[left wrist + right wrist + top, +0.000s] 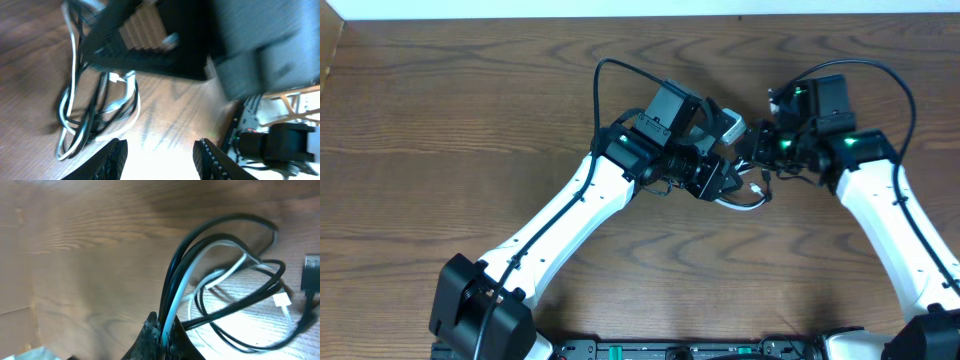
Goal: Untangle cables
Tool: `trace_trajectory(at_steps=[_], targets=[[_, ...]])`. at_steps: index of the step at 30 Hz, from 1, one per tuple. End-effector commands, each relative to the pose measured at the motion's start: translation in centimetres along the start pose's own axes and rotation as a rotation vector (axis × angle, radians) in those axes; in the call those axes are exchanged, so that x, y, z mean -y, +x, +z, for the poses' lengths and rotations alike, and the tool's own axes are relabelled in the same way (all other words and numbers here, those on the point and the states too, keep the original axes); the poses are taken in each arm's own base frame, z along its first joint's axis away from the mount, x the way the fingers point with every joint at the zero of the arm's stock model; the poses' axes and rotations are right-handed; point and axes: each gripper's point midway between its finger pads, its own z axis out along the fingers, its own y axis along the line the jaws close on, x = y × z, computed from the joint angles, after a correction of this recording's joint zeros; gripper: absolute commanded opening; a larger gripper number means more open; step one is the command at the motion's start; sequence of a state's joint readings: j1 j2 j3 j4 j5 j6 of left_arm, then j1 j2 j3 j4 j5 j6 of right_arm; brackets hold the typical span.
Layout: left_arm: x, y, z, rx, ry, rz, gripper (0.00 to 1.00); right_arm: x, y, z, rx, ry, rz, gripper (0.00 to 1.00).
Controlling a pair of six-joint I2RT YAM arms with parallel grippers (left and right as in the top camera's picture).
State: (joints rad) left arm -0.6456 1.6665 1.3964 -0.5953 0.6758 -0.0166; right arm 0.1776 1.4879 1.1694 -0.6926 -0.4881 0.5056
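Overhead looks straight down; both wrist views closely share the cables point(172, 295)

The tabletop point(440, 120) is brown wood with clear grain and a soft satin sheen. The cables point(172, 290) have smooth plastic sheaths, the black ones slightly glossy and the white one duller. The arm shells point(570, 215) are smooth, glossy white plastic. The left end effector point(159, 144) has matt black fingers point(215, 160) with ribbed inner faces.
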Motion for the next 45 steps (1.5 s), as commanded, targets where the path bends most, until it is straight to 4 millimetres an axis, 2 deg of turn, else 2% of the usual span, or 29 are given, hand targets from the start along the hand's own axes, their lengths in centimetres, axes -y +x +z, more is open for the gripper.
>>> trace_trajectory(at_steps=[1, 4, 13, 18, 20, 22, 26, 30, 32, 35, 37, 40, 42, 45], targets=[[-2.1, 0.9, 0.3, -0.019, -0.090, 0.018, 0.48, -1.7, -0.2, -1.7, -0.041, -0.190, -0.042, 0.01], [-2.4, 1.3, 0.4, -0.026, -0.103, 0.016, 0.47, -2.3, -0.8, -3.4, -0.043, -0.323, -0.077, 0.01], [-4.1, 1.2, 0.0, -0.020, -0.180, 0.009, 0.47, -4.9, -1.2, -9.4, 0.032, -0.745, -0.338, 0.01], [-5.7, 0.5, -0.9, 0.013, -0.206, -0.024, 0.47, -6.4, -1.1, -11.3, 0.054, -0.879, -0.413, 0.01], [-6.7, 0.0, -1.6, 0.043, -0.219, -0.091, 0.48, -7.1, -1.1, -12.2, 0.047, -0.940, -0.427, 0.01], [-7.4, -0.8, -2.3, 0.086, -0.206, -0.154, 0.48, -7.5, -1.3, -12.4, 0.034, -0.942, -0.410, 0.01], [-7.4, -2.5, -3.3, 0.155, -0.134, -0.140, 0.49, -8.7, -1.9, -13.1, 0.028, -0.948, -0.422, 0.01], [-7.8, -3.5, -3.8, 0.199, -0.132, -0.122, 0.50, -10.7, -3.7, -14.6, 0.047, -0.940, -0.434, 0.01], [-7.9, -3.7, -3.9, 0.208, -0.133, -0.118, 0.50, -12.0, -4.9, -16.0, 0.090, -0.936, -0.448, 0.01], [-7.9, -3.8, -4.0, 0.210, -0.133, -0.116, 0.50, -14.3, -6.1, -19.1, 0.196, -0.957, -0.496, 0.01], [-7.9, -3.8, -4.0, 0.210, -0.132, -0.117, 0.50, -15.8, -6.3, -21.6, 0.274, -0.989, -0.531, 0.01], [-7.9, -3.8, -4.0, 0.210, -0.132, -0.116, 0.50, -16.8, -6.3, -23.8, 0.315, -1.009, -0.553, 0.01], [-7.8, -3.8, -3.9, 0.210, -0.128, -0.116, 0.50, -16.7, -6.4, -23.9, 0.302, -1.001, -0.547, 0.01], [-7.7, -3.8, -3.9, 0.209, -0.125, -0.117, 0.50, -16.1, -6.9, -22.8, 0.269, -0.982, -0.506, 0.01]])
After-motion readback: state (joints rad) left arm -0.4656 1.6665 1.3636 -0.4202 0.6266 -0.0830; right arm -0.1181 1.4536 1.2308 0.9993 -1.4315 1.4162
